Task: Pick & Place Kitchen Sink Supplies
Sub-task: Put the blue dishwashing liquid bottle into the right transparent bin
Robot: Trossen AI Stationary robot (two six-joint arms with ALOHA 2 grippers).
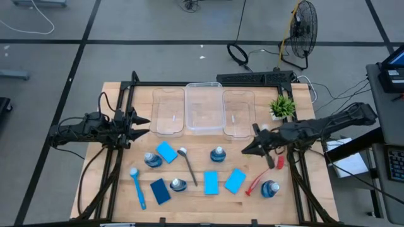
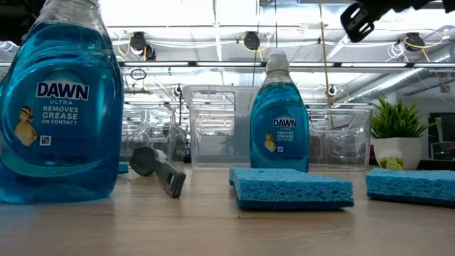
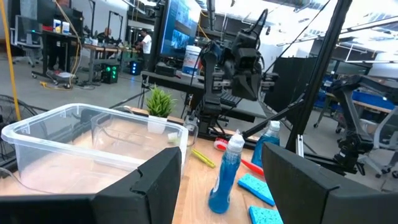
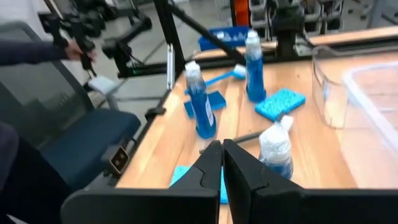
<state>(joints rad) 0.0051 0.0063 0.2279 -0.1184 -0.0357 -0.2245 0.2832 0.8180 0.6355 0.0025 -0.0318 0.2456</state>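
We found all three clear bins (image 1: pixel 204 107) empty, every supply unplaced near them, left end effector (image 1: pixel 144 125) spread, right end effector (image 1: pixel 247 149) pressed together.

Four upright blue bottles (image 1: pixel 218 154), four flat blue sponges (image 1: pixel 211 182) (one darker), scattered brushes (image 1: pixel 137 187) on wood.

Table (image 1: pixel 297 195): pale wood, matt. Bins (image 1: pixel 204 107): clear glossy plastic. Dish-soap bottles (image 2: pixel 279 121): translucent glossy plastic. Sponges (image 2: pixel 291 188): rough, porous, matt blue.
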